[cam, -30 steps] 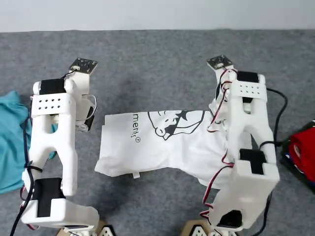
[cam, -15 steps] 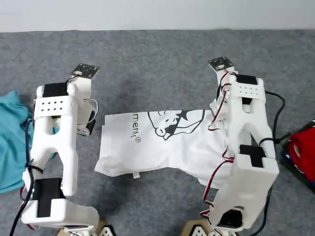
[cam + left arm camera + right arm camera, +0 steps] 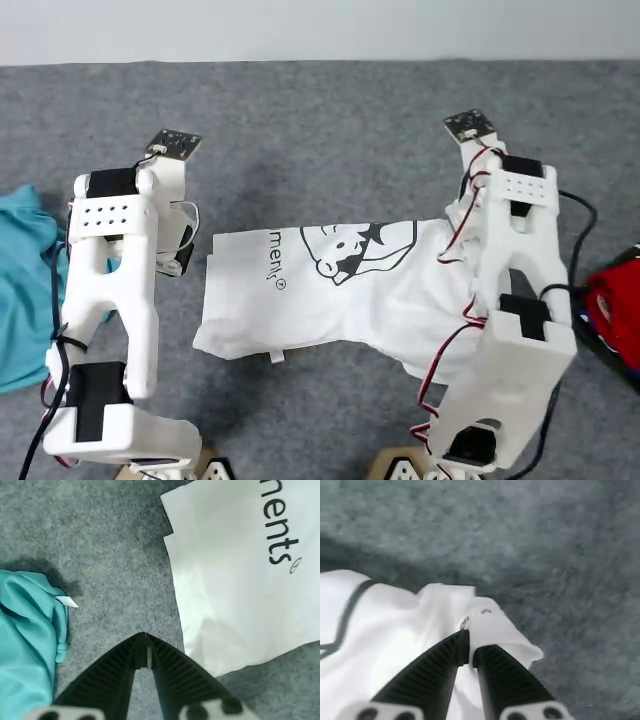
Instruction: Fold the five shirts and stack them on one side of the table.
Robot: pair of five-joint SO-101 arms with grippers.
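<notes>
Shirts: one white shirt (image 3: 330,290), one teal shirt (image 3: 20,290), one red shirt (image 3: 612,300).

Grey carpet-ish stuff over the table (image 3: 320,130), matt, rough, fuzzy. Thin soft cloth for the white shirt (image 3: 330,290), matt, mostly smooth, few creases, flat black print. Same soft cloth on the teal shirt (image 3: 20,290) at the left edge, just rumpled. Smooth white plastic, slight sheen, on left arm (image 3: 105,300) and right arm (image 3: 515,260). Ribbed matt black plastic on left gripper (image 3: 144,652) and right gripper (image 3: 470,647).

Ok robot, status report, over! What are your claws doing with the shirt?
Left gripper shut, empty, beside white shirt. Right gripper shut on its edge. Teal shirt, red shirt off to the sides.
</notes>
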